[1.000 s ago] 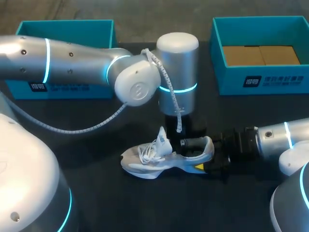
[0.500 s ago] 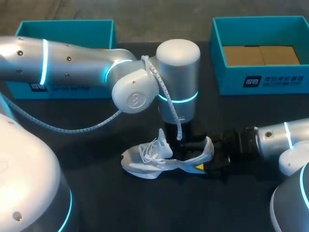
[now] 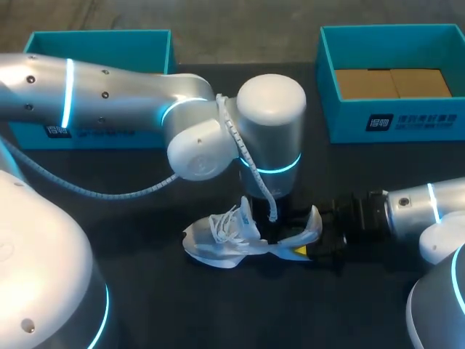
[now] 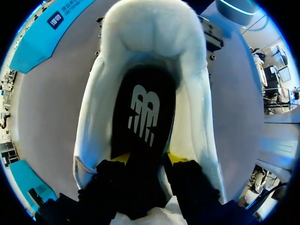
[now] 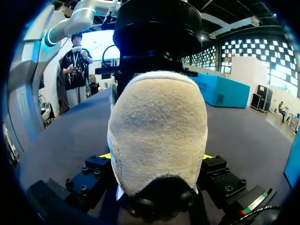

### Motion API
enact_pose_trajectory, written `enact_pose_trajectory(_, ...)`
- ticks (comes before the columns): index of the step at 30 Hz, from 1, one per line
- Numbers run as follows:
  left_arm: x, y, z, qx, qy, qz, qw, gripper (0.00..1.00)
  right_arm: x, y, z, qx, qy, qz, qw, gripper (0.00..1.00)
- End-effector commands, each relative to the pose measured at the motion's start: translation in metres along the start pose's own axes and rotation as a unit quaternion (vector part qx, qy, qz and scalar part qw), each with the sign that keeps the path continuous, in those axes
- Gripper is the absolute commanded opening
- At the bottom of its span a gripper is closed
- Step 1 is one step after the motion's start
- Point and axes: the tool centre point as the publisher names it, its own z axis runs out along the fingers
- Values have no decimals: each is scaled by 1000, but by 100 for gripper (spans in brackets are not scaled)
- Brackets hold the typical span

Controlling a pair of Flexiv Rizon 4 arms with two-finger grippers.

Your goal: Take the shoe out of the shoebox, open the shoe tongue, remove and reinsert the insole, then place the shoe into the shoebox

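while clamped at the heel and entered from above, catalogued thus:

item 1, white shoe (image 3: 232, 246). sole-down near the middle of the bench (image 3: 327, 305), somewhat toward the near edge. toe toward the left edge, heel toward the right edge. white laces (image 3: 221, 227) loose over the forefoot.

item 2, right gripper (image 5: 157, 157). low over the bench on the right arm (image 3: 414, 207), coming in from the right edge. clenched on the shoe's heel, a yellow tip pressed against each side, the pale heel filling the space between.

item 3, left gripper (image 4: 147, 158). pointing straight down from the left arm (image 3: 109, 94), sunk into the shoe's opening just ahead of the heel. black insole (image 4: 145, 112) lying in the shoe's bed, directly beneath and ahead of the gripper. grasping the insole or released: cannot tell.

item 4, teal shoebox (image 3: 392, 120). at the far right corner of the bench, well apart from the shoe and both grippers. brown cardboard (image 3: 392, 82) across its floor.

item 5, second teal box (image 3: 98, 43). at the far left corner, partly hidden behind the left arm.

item 6, coiled white cable (image 3: 247, 145). hanging down the left arm's wrist, ending just above the shoe.
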Motion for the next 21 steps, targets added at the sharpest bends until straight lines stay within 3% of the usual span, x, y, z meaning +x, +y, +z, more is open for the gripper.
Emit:
enact_pose_trajectory(1,-17,-5,19,-4,-11,-2,1000,44,3,2,-1,1,0,-1,1000,0)
enact_pose_trajectory(15,-25,-4,16,-12,-43,-4,999,40,3,2,-1,1,0,-1,1000,0)
enact_pose_trajectory(17,-25,-5,18,-10,-55,-11,998,35,3,2,-1,1,0,-1,1000,0)
enact_pose_trajectory(18,-25,-6,19,-7,-66,-18,998,25,3,2,-1,1,0,-1,1000,0)
enact_pose_trajectory(19,-25,-6,19,-7,-80,-24,996,7,3,2,-1,1,0,-1,1000,0)
enact_pose_trajectory(20,-26,-7,19,-7,-87,-27,996,0,3,2,-1,1,0,-1,1000,0)
enact_pose_trajectory(21,-26,-7,17,-6,-87,-27,996,0,3,2,-1,1,0,-1,1000,0)
